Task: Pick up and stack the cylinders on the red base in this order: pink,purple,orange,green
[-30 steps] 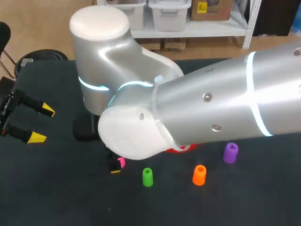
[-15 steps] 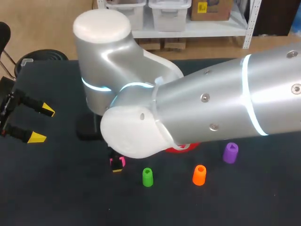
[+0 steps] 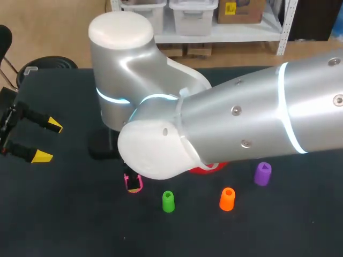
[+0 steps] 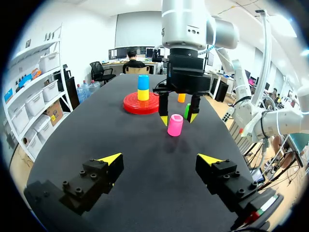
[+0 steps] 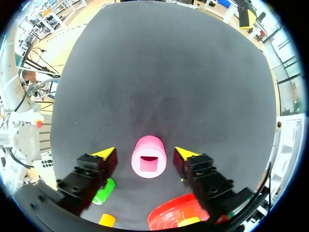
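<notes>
Right now your right gripper hangs fingers-down over the pink cylinder. Its jaws are spread, with one yellow tip on each side of the cylinder. In the right wrist view a strip of dark table shows between the cylinder and each finger, so neither one touches it. The left wrist view shows the tips level with the cylinder's upper part.

The pink cylinder stands upright on the table with its square-holed top facing up into the wrist camera. It is near the red base and off to the base's left in the head view.

On the red base a yellow cylinder sits with a blue cylinder on top of it.

The green cylinder and the orange cylinder stand upright near the base, on the side toward the head view's lower edge. The purple cylinder stands just to the base's right. None of the three touches the base or another cylinder.

Your left gripper is well apart from the red base, far to its left. Its jaws are wide apart with nothing between them, and its fingers point toward the pink cylinder.
</notes>
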